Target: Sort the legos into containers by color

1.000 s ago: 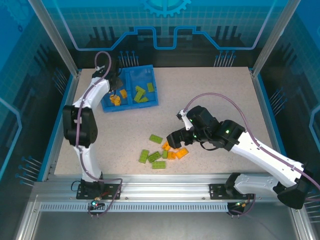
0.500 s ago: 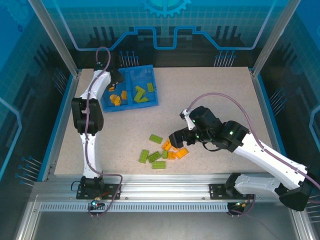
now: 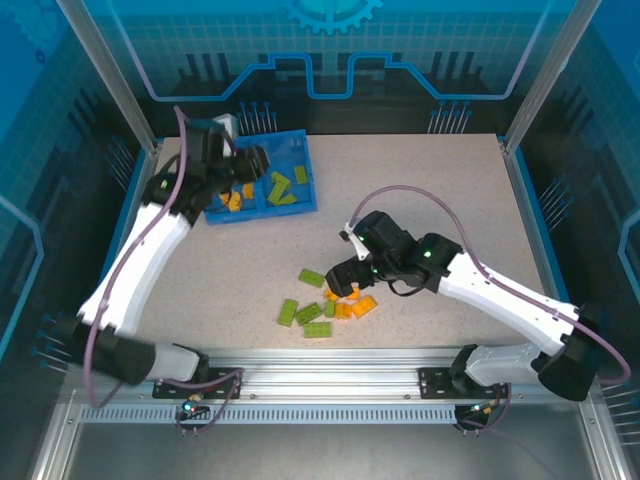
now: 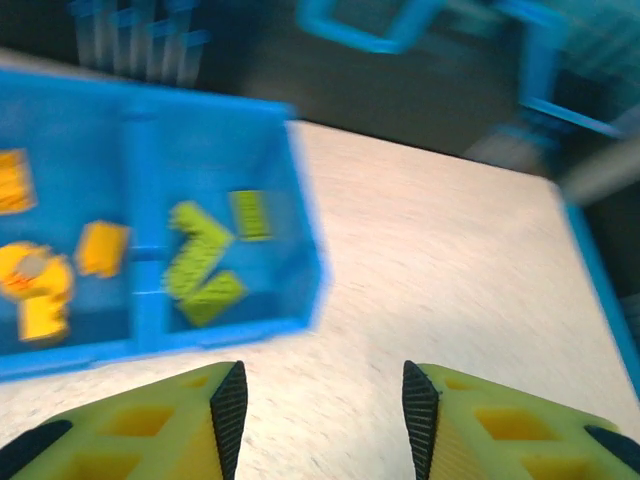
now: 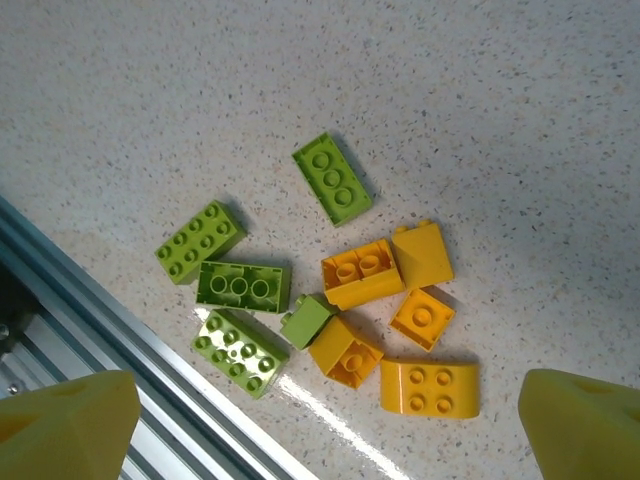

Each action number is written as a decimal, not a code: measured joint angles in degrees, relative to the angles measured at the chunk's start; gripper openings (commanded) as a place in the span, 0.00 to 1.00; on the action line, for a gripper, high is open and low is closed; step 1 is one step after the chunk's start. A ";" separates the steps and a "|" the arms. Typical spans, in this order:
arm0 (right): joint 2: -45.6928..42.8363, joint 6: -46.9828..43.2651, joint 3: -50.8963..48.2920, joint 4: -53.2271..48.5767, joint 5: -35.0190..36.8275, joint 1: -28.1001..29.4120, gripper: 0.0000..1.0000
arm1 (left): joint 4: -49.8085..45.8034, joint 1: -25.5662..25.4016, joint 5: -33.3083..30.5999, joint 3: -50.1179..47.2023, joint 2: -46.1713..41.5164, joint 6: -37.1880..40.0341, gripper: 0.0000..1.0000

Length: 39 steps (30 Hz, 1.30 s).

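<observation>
The blue tray (image 3: 263, 212) sits at the table's back left. Its left compartment holds orange legos (image 3: 235, 196) and its right one lime green legos (image 3: 285, 186). My left gripper (image 3: 250, 161) hangs over the tray's back part, open and empty. In the left wrist view this gripper (image 4: 325, 412) looks past the tray (image 4: 160, 335), its orange legos (image 4: 40, 290) and its green legos (image 4: 205, 265). My right gripper (image 3: 346, 279) hovers open above a loose pile (image 3: 328, 306). In the right wrist view the right gripper (image 5: 330, 430) frames several green legos (image 5: 243, 286) and orange legos (image 5: 430, 388).
An aluminium rail (image 5: 60, 300) runs along the table's near edge, close to the pile. A lone green brick (image 3: 311, 277) lies just behind the pile. Bare speckled tabletop (image 3: 450, 190) stretches to the right and back, bounded by the blue frame (image 3: 532, 215).
The left arm has swung its elbow down and to the left, and its gripper has lifted from the left compartment and turned right. The right gripper has drifted slightly left over the pile.
</observation>
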 measured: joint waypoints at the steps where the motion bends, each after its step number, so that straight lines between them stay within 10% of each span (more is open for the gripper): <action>1: 1.33 -0.81 0.39 0.26 -0.04 0.00 0.98 | 0.48 -2.12 1.81 -2.64 -4.11 3.08 0.50; 10: 16.15 -8.26 4.94 2.32 0.02 0.22 0.96 | -9.16 -12.52 14.10 -21.07 -26.14 29.44 0.69; 22: 35.85 -19.56 14.99 3.98 2.34 0.24 0.84 | -19.76 -13.66 28.33 -33.44 -38.56 58.07 0.99; 39: 45.97 -23.78 18.95 4.79 2.67 0.59 0.34 | -14.78 -13.66 32.85 -37.31 -39.39 65.35 0.99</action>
